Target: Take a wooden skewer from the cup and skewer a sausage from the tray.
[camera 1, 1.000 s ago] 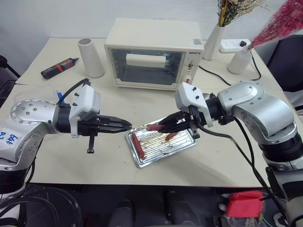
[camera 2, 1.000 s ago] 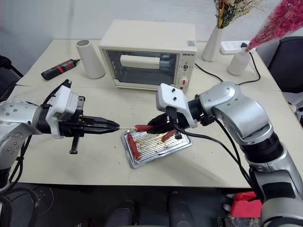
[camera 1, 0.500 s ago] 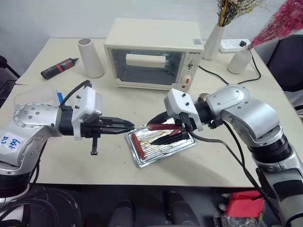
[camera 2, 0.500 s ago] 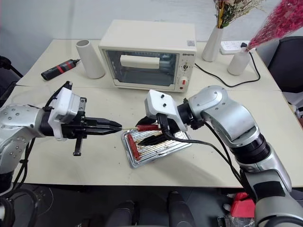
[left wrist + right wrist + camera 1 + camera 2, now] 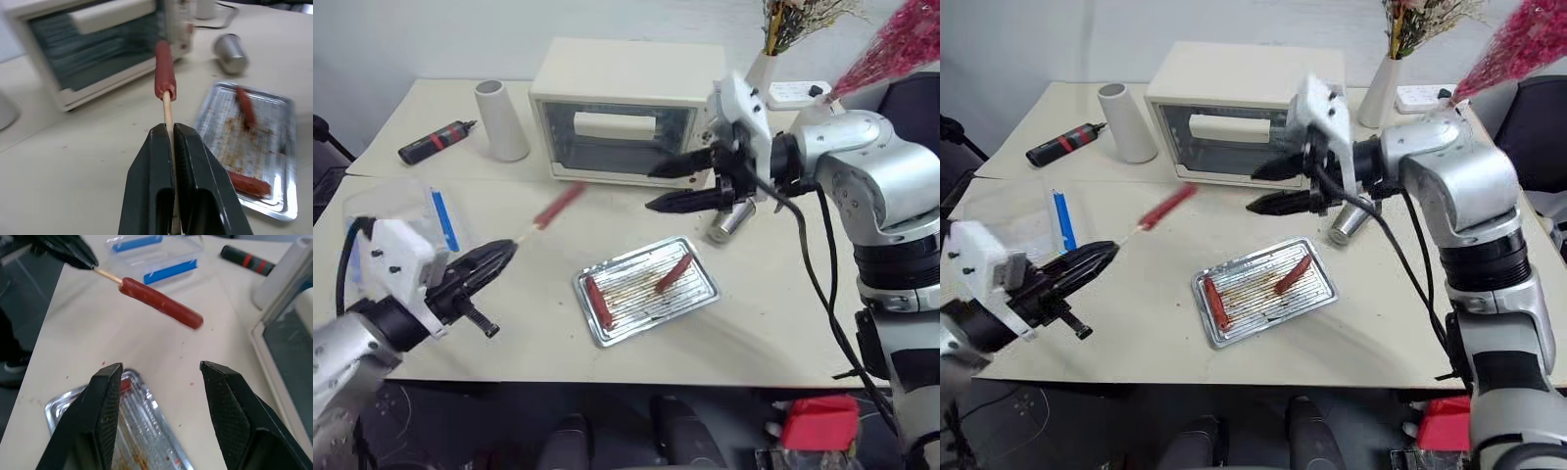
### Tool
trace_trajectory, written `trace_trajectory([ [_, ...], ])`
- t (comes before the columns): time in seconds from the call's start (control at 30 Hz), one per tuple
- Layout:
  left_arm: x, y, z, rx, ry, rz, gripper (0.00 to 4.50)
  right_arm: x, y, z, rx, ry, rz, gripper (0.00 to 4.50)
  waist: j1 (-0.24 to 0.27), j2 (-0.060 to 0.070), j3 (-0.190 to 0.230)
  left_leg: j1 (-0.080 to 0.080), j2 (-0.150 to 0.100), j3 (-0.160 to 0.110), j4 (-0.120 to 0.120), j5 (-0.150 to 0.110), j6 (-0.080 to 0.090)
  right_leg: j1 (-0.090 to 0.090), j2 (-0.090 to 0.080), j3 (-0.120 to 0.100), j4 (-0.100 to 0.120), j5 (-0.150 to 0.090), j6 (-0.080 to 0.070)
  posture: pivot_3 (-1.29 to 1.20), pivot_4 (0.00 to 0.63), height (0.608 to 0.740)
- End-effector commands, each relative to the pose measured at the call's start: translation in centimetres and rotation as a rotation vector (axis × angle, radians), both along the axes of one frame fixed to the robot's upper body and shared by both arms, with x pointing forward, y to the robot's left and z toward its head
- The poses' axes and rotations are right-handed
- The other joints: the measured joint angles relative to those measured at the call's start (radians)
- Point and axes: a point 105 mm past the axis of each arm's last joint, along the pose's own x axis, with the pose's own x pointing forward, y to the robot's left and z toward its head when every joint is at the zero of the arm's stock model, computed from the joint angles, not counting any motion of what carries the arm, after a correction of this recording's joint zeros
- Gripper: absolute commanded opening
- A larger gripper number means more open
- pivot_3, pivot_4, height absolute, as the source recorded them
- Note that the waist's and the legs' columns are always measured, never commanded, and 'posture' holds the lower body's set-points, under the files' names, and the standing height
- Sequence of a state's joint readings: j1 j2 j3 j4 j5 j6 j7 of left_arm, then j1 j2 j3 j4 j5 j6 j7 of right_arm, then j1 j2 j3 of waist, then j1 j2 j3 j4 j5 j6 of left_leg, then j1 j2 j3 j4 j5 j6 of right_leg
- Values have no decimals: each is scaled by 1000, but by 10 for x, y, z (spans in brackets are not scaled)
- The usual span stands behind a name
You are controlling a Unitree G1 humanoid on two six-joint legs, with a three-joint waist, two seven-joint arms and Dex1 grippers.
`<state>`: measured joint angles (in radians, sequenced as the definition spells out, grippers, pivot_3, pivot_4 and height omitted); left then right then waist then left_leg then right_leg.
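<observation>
Left gripper [image 5: 171, 142] pulled back, jaws clamping wooden skewer [image 5: 167, 105] bearing sausage [image 5: 165, 70]; right gripper [image 5: 663, 186] raised, jaws wide.

The sausage [image 5: 557, 206] on the wooden skewer [image 5: 167, 110] is motion-smeared in the head views, so its outline is fuzzy there. The skewer's lower end is buried between the left gripper [image 5: 170, 134] fingers, and its tip is inside the sausage. The cup [image 5: 732, 219] lies partly behind the right arm's cable. In the left wrist view the tray [image 5: 288, 147] is partly hidden by the gripper.
</observation>
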<state>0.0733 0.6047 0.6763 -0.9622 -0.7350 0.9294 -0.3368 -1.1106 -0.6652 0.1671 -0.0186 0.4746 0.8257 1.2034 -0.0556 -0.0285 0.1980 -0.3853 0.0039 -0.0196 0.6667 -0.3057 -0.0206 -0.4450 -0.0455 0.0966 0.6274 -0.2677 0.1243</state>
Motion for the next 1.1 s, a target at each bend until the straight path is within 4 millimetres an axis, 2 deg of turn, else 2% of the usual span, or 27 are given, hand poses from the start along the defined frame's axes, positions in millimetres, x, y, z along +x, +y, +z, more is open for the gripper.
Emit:
trace_trajectory([
  [0.03,-4,44,7,-22,-93,427,0,-5,2,18,95,17,3,2625,1,0,0,0,0,0,0,0,0,0,0,0,0,0,0,0,150,740],
  [0.13,-10,75,0,-52,-93,687,0,-6,6,17,122,52,-1,2625,0,-1,0,0,-3,0,0,0,0,0,1,0,0,0,0,0,150,740],
  [0.23,-8,93,-11,-85,-41,798,0,-8,10,17,155,87,0,2625,0,-1,-1,0,-5,0,0,0,0,0,1,0,0,0,0,0,150,740],
  [0.33,-2,110,-18,-109,-1,833,0,-11,12,17,184,126,1,3183,1,-1,-1,0,-5,0,0,0,0,0,1,0,0,0,0,0,150,740],
  [0.47,8,140,-23,-139,34,873,0,-13,11,17,203,143,-9,4473,-1,-1,-1,0,-5,0,0,0,0,0,1,-1,-1,0,0,0,150,740],
  [0.63,23,152,-31,-153,90,844,0,-18,8,19,224,142,-19,4473,-1,-2,-1,0,-5,0,-1,0,0,0,1,-1,-2,0,0,0,150,740],
  [0.77,35,154,-35,-163,108,822,0,-21,5,22,239,138,-20,4473,1,-2,-1,-1,-3,0,-1,0,-1,0,0,-1,-2,0,0,0,150,740],
  [0.93,46,155,-34,-184,96,806,1358,-19,2,21,247,132,-42,4500,0,-2,-1,-1,-2,0,-1,0,-1,0,-1,-1,-2,0,0,0,150,740],
  [1.1,44,156,-19,-135,47,785,2835,-16,-6,20,246,122,-70,4500,0,-2,-1,-1,-1,0,-2,0,-1,0,-1,-1,-2,0,0,0,150,740],
])
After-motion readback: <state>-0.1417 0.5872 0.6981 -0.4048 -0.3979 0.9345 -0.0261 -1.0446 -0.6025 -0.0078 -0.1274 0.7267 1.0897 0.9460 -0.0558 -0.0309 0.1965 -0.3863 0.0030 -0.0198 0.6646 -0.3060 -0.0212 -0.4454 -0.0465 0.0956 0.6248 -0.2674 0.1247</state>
